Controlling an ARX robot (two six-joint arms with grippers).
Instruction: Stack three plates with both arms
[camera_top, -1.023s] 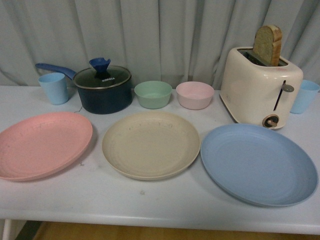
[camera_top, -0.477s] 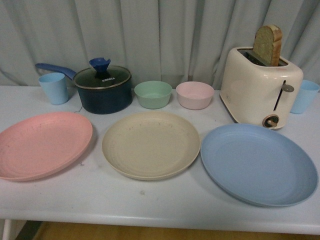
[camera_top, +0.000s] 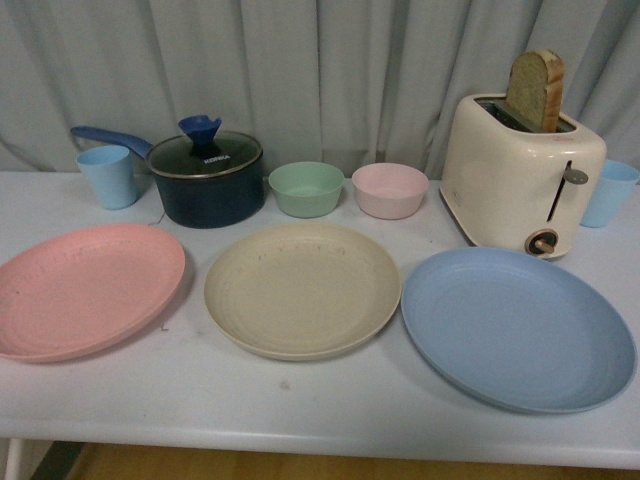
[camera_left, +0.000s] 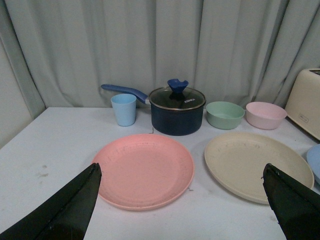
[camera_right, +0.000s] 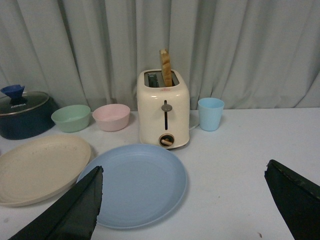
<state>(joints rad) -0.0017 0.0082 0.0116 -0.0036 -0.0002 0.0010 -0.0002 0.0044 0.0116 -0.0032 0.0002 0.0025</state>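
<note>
Pink plate (camera_top: 85, 290), speckled beige plate (camera_top: 300, 288) and blue plate (camera_top: 515, 325) lie round, shallow, matte.

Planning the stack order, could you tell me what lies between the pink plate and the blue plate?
The beige plate lies there, as the front view shows.

A mock kitchen set: a white table (camera_top: 300, 410) before a grey curtain (camera_top: 320, 80) holds a toaster (camera_top: 520, 185) (bread slice (camera_top: 537, 90) up), a lidded saucepan (camera_top: 205, 190), bowls (camera_top: 306, 190) and plates (camera_top: 300, 290).
</note>
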